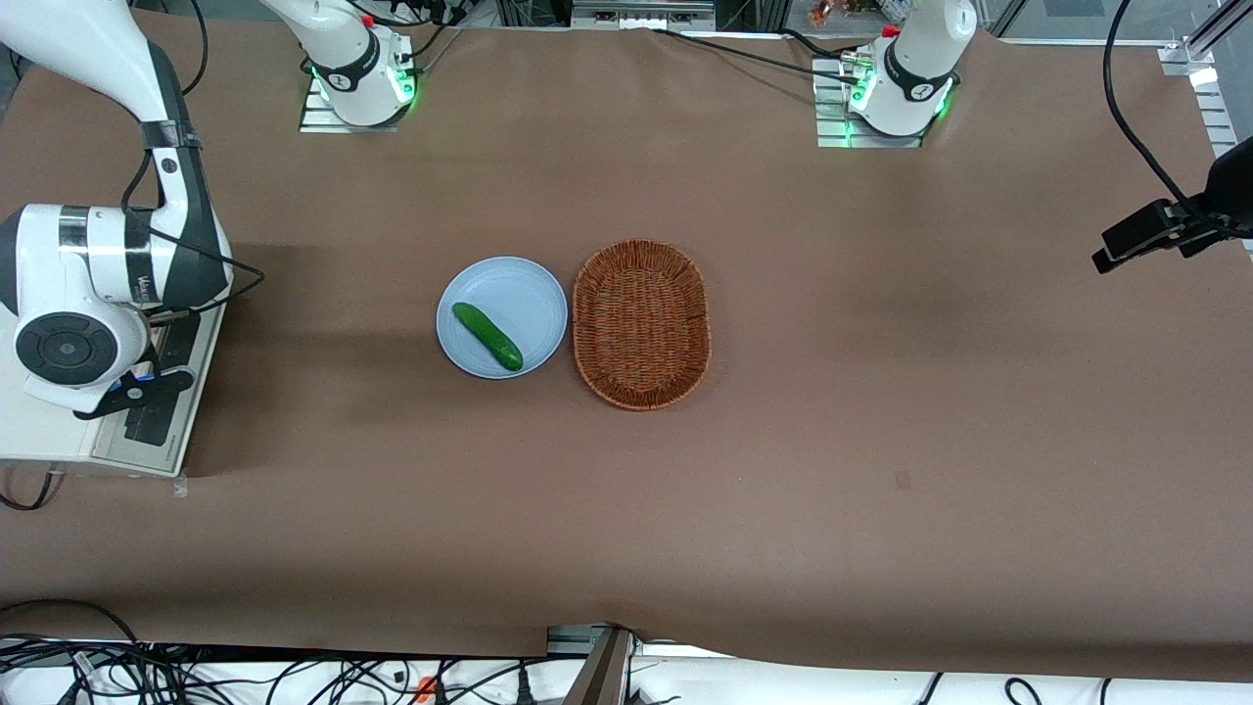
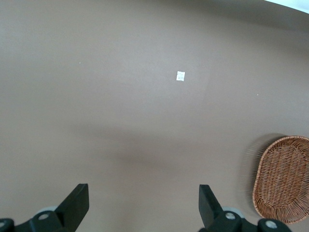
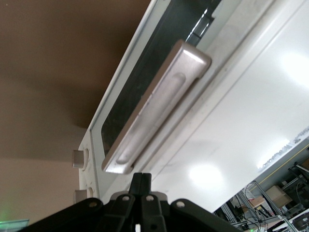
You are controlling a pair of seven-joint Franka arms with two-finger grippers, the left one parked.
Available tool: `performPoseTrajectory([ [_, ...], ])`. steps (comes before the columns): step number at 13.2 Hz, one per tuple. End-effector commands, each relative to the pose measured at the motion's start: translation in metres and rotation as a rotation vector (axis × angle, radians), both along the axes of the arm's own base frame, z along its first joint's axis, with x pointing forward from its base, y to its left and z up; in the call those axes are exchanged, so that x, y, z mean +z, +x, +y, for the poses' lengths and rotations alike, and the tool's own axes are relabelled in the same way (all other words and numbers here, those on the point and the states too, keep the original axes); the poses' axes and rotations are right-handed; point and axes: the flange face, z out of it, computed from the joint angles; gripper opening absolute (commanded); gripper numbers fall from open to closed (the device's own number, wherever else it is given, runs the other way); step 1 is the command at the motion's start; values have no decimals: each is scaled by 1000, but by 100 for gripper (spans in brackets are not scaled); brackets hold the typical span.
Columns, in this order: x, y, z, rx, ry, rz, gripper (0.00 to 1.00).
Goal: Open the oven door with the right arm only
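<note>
Brown paper covers the counter (image 1: 783,490); the oven sits at the working arm's end, its oven door (image 3: 145,82) seemingly shut. Right arm (image 1: 108,264) hangs over it. Pincer (image 3: 141,186) poised just by the silver bar handle (image 3: 157,106), fingers (image 3: 141,181) pressed together, holding nothing. Door judged stiff, hinged, glass fragile; smooth handle likely slippery, best hooked mid-bar. Arm's lettering unreadable.
</note>
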Motion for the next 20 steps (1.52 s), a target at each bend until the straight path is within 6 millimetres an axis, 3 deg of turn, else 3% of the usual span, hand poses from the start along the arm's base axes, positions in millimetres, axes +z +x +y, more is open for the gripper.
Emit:
performPoseTrajectory([
  [1,-7,5,1,33,-8,3,0],
  [5,-12,7,1,41,-4,-3,0],
  [20,-62,16,12,41,51,-17,0],
])
